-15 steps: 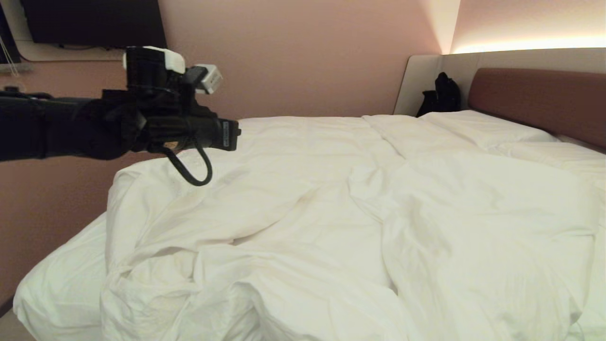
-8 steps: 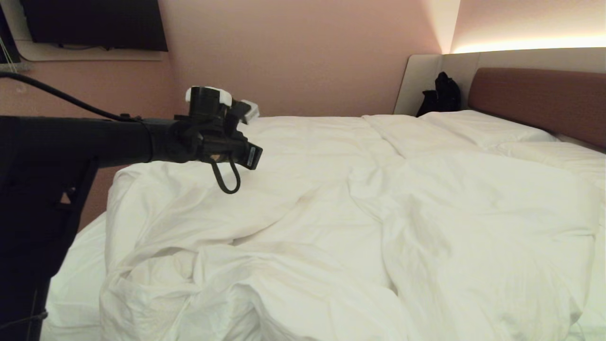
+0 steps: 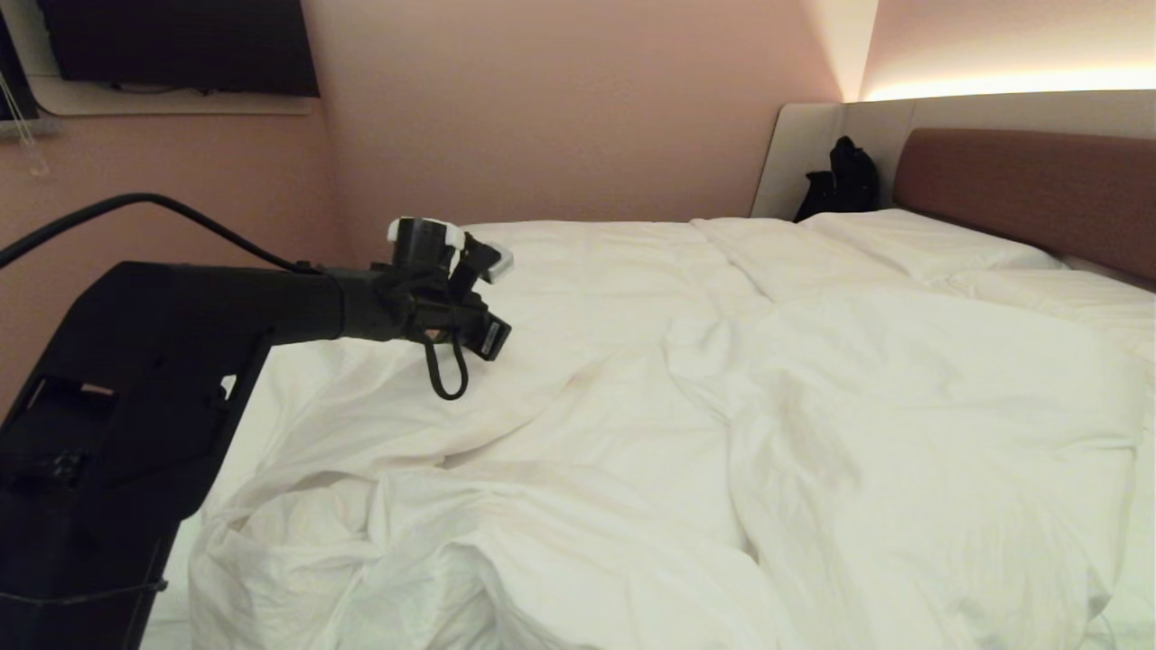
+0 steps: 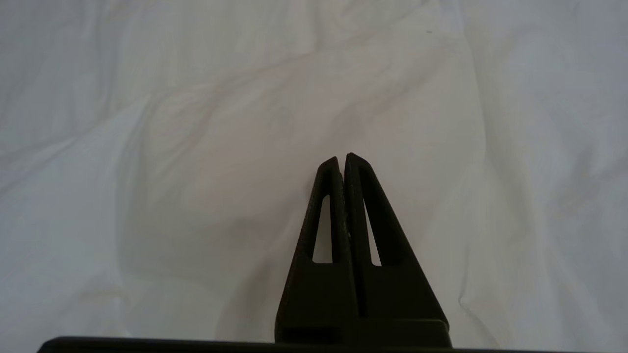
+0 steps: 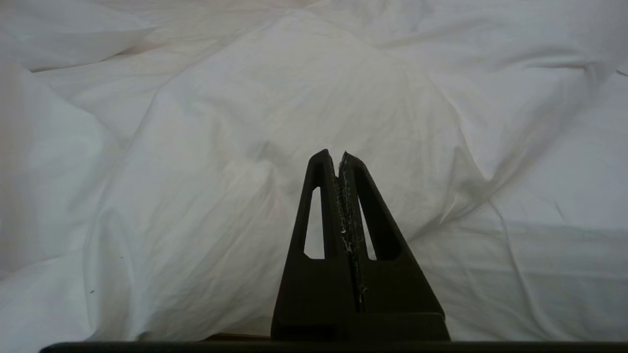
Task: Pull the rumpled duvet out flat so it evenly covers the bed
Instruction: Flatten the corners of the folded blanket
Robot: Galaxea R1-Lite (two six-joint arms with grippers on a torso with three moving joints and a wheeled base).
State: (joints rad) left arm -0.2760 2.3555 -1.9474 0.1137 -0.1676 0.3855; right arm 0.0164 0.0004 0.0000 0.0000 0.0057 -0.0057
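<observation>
L gripper point(image 4: 342, 159) closed, seemingly above rumpled duvet point(image 3: 632, 433)

The left pincer point(image 3: 492, 341) has dropped and reached further out over the duvet point(image 3: 686, 433).

The head view looks forward and slightly down across the bed point(image 3: 1020, 181) from beside its long side, taking in the rumpled duvet point(image 3: 686, 424) up to the headboard. The left wrist view sits behind the left pincer point(image 4: 342, 158), facing down onto creased duvet cloth from close above. The right wrist view sits behind the right pincer point(image 5: 338, 154), likewise close over folds. All three share the duvet.
</observation>
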